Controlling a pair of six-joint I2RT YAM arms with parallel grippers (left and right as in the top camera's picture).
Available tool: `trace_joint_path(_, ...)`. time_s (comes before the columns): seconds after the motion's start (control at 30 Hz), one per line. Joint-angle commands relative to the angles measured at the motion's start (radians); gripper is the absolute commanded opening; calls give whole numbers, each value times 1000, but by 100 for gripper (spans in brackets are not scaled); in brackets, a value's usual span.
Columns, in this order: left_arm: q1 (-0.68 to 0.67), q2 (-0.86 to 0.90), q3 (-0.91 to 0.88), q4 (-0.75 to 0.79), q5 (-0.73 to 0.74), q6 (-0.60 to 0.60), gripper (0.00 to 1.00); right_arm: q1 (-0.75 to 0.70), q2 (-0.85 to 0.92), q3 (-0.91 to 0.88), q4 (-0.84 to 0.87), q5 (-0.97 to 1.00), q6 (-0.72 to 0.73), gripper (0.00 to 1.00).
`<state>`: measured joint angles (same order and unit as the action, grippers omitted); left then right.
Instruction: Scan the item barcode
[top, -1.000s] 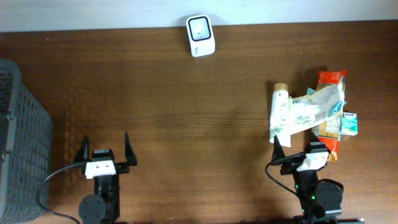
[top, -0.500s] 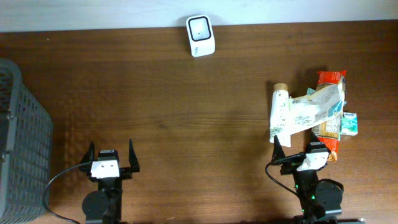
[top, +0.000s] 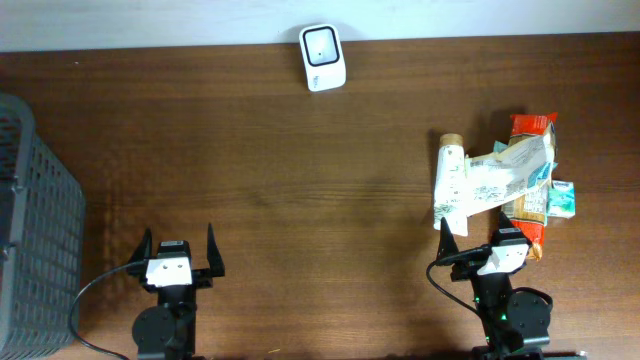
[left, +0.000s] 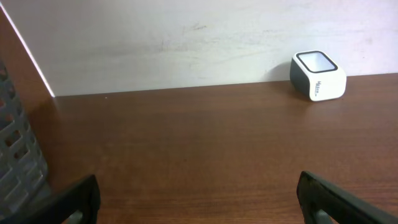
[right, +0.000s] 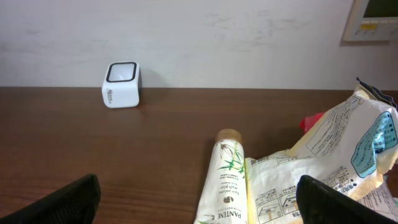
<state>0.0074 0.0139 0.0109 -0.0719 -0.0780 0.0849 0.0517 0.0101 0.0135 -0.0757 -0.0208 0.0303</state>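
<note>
On the right side of the brown wooden counter (top: 300, 170), the items to be scanned are lying in an overlapping heap: a white plastic bottle with a tan cap (top: 450, 185), a pale printed film bag (top: 510, 165) resting beside it, an orange foil packet (top: 531, 125) and a small teal carton (top: 564, 197). The right gripper (top: 487, 240) is sitting just beside the near edge of this heap, jaws spread wide and holding nothing. The left gripper (top: 179, 238) is likewise spread and empty, well apart from every item. The likeliest fault is a multiple pick: because the bag is lying against the bottle, a closing gripper is liable to be catching two items or dragging the heap. The round bottle is likely to be rolling if nudged, and the film bag may be slipping or crumpling in the jaws. No barcode is showing clearly in any view, so the label may be facing away from the white cube-shaped scanner with a dark window (top: 322, 57), which is standing at the far edge by the wall. Compared with one second ago, the left gripper is sitting slightly nearer the front edge and squarer to the counter. The right gripper, the heap, the scanner and the grey mesh basket (top: 35, 230) are showing no change.
</note>
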Motion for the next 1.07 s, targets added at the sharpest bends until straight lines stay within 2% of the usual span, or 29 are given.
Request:
trace_joint_path(0.0,-5,-8,-2,-5,7,-2,99,-7,-6,-8,0,-2,11,99)
trace_joint_path(1.03,-5,-8,-2,-5,7,-2,99,-7,-6,-8,0,-2,11,99)
